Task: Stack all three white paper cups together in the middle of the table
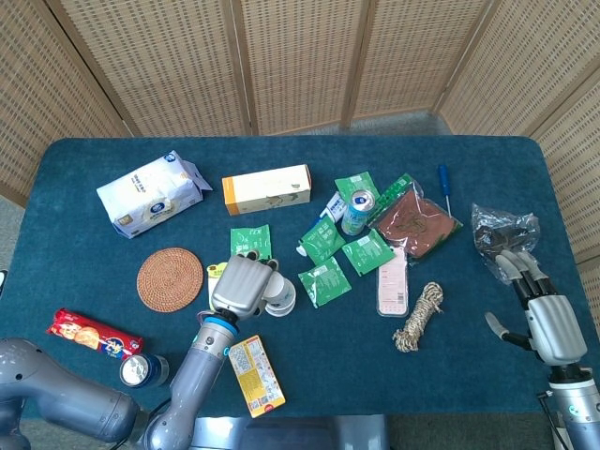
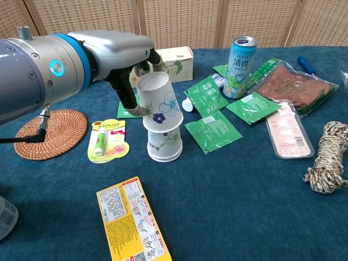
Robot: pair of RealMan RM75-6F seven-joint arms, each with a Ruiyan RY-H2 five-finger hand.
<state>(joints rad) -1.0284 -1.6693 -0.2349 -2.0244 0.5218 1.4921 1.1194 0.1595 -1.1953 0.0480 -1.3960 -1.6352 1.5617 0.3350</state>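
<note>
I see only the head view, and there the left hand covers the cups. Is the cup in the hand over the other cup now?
Observer: Yes. In the chest view the held cup, mouth down, sits tilted over the base of the standing cup, not pushed fully down.
Operator: How is it held?
Observer: The left hand grips its side wall, with fingers on the far side.
Operator: Is anything near on the left?
Observer: A lip balm card lies flat left of the standing cup, not touching it.

Left hand point(image 1: 244, 286) over white paper cups point(image 1: 279, 297), beside woven coaster point(image 1: 170, 278).
</note>
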